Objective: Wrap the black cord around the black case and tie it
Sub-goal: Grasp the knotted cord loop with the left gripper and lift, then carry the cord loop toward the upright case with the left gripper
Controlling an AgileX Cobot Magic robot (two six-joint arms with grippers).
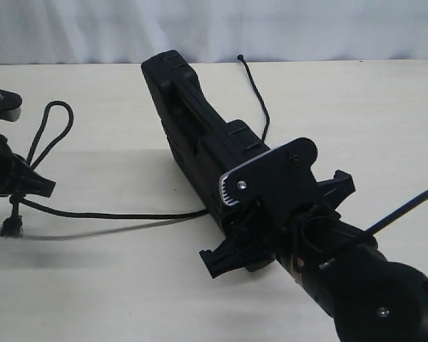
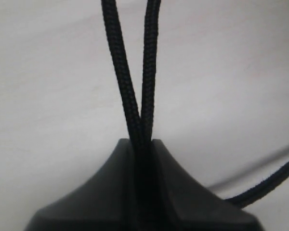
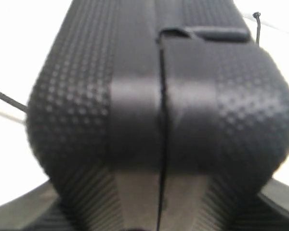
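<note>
Pale counter [image 1: 93, 285] before a white curtain [image 1: 307, 28]: the black case [image 1: 192, 121] stands on its long edge at centre frame. Its near end is grasped by the right end effector [image 1: 274, 217], with one jaw on either face. At left, the left end effector [image 1: 36, 187] is clenched on two strands of the black cord [image 1: 114, 215] below its loop [image 1: 57, 117], and the frayed tip [image 1: 11, 228] shows just beneath. The cord runs along the counter to the case's base, and its knobbed tip [image 1: 240, 58] rises behind the case.

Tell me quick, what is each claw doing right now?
Left gripper: closed, pinching two strands of the black cord.
Right gripper: clamped on the black case, holding it up on edge.
</note>
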